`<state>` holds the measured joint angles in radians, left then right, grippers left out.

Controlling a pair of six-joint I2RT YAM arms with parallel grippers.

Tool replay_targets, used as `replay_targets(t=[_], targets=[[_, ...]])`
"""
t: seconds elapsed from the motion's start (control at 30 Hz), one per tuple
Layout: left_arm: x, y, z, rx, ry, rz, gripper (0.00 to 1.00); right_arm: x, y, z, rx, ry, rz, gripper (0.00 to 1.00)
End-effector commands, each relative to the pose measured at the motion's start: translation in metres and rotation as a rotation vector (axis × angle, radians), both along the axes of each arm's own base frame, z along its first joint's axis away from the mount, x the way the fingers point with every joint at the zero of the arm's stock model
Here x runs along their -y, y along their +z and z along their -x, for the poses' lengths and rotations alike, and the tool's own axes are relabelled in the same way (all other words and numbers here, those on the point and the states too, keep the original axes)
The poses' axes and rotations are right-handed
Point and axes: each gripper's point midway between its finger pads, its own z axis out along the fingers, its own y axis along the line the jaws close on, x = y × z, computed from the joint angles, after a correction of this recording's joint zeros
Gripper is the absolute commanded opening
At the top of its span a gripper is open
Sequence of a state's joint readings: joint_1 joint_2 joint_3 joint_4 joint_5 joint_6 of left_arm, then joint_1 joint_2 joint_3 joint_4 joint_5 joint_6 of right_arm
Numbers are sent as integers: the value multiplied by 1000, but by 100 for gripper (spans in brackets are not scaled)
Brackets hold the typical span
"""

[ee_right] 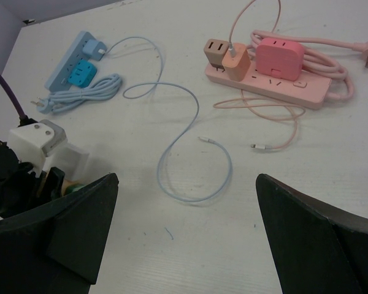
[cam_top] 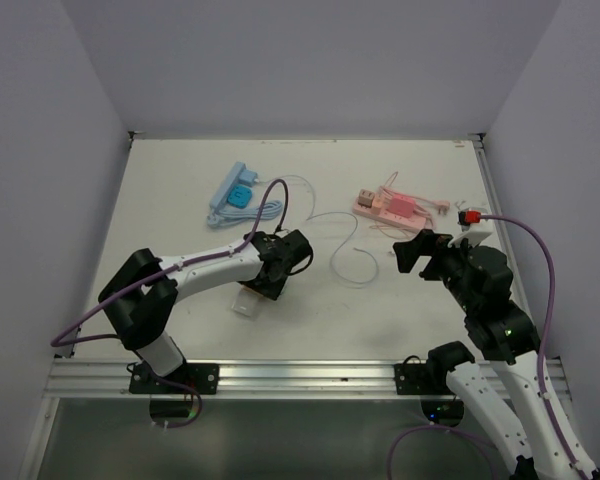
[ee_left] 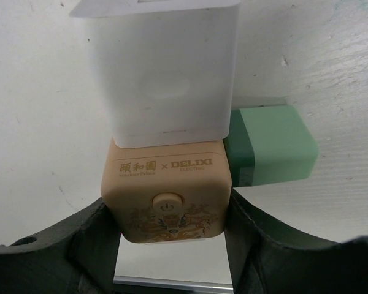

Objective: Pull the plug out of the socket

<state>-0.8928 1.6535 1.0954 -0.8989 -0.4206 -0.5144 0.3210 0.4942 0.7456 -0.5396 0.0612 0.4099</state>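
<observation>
The table [cam_top: 180, 200] holds two strips: blue strip [cam_top: 226, 188], pink strip [cam_top: 390, 205]. The left gripper [ee_left: 167, 208] brackets one socket [ee_left: 165, 196] bearing a white plug [ee_left: 165, 73] and a green plug [ee_left: 270, 144]; whether it pinches the socket is unclear. The right gripper [ee_right: 185, 184] is spread wide.

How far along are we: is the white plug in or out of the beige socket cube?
In: the white plug sits flush against the beige socket cube, no prongs showing.

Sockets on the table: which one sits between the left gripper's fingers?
The beige DELIXI cube socket, bearing a white plug and a green plug, sits within the left gripper. The blue strip and pink strip lie farther back, untouched.
</observation>
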Motion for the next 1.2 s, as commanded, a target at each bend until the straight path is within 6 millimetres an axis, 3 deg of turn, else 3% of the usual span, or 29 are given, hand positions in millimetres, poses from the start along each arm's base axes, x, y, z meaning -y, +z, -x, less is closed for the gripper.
replay_targets(t=[0.0, 0.2, 0.4, 0.53, 0.63, 0.77, 0.9, 1.17], targets=[[8, 4, -5, 39, 15, 41, 55, 0, 0, 0, 8, 3, 12, 99], [15, 21, -14, 94, 19, 89, 35, -12, -1, -1, 1, 64, -5, 99], [28, 48, -26, 149, 0, 223, 16, -70, -4, 11, 1, 424, -70, 99], [24, 69, -44, 200, 23, 333, 1, -99, -9, 12, -62, 549, -193, 99], [27, 90, -56, 248, 9, 444, 0, -116, -17, 10, -132, 599, -265, 99], [33, 105, -62, 275, -39, 544, 0, -135, -11, 0, -73, 627, -249, 99], [32, 103, -64, 271, -92, 542, 0, -163, -13, -1, -4, 712, -188, 99], [38, 80, -49, 167, -222, 628, 0, -204, -47, -5, 192, 856, 140, 99]])
